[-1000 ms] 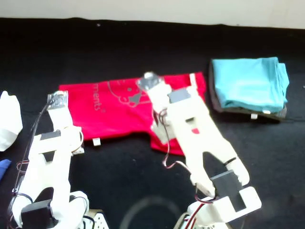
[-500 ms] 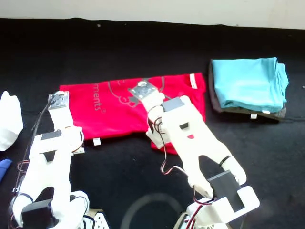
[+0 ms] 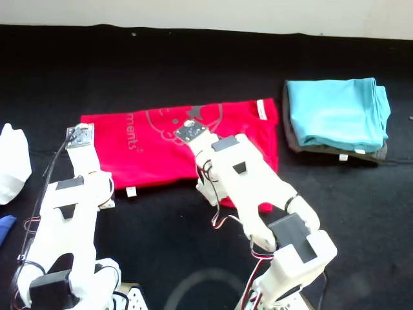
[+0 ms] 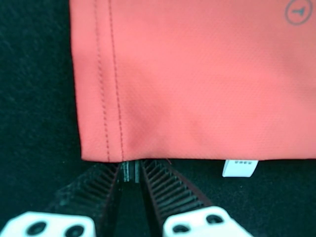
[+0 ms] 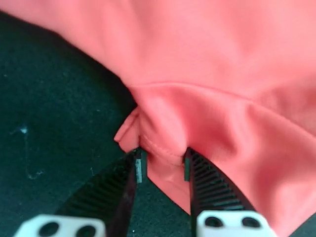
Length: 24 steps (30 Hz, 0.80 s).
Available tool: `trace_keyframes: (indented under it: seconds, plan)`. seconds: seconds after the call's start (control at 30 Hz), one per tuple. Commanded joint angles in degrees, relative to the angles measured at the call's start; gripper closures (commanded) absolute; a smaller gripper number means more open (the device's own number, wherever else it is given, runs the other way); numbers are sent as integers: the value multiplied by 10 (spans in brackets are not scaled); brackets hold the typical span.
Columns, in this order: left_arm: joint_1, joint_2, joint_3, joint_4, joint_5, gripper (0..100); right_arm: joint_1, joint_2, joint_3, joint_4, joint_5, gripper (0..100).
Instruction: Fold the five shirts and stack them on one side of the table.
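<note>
Arms extend forward, left pincer clamping red shirt point(image 3: 148, 152), right pincer closing on it.

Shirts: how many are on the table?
5: a red shirt spread in the middle, a blue shirt folded on a grey shirt at the right, a white shirt and a dark blue one at the left edge. More may be hidden.

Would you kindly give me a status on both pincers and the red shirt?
Left pincer shut on hem corner of red shirt. Right pincer closing on its bunched near edge. Folded stack lies apart.

Red shirt point(image 4: 197, 79) of matt, fine-knit cloth on felt-like table cover point(image 3: 193, 64).
</note>
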Motion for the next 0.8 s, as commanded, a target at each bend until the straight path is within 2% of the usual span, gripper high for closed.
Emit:
trace_keyframes:
  seconds: [0.0,0.07,0.23,0.37,0.43,0.57,0.77]
  plan:
    - [7,-11,0,-11,3,990,-2,0,-7,-13,1,954]
    - [7,-11,0,-11,3,990,-2,0,-20,0,1,995]
    - [7,-11,0,-11,3,990,-3,0,-69,66,1,987]
    - [7,-11,0,-11,3,990,-3,1,-92,81,2,981]
    - [7,-11,0,-11,3,990,-4,1,-91,82,2,952]
    - [7,-11,0,-11,3,990,-21,0,-95,112,12,819]
    - [7,-11,0,-11,3,990,-53,-87,-51,125,57,823]
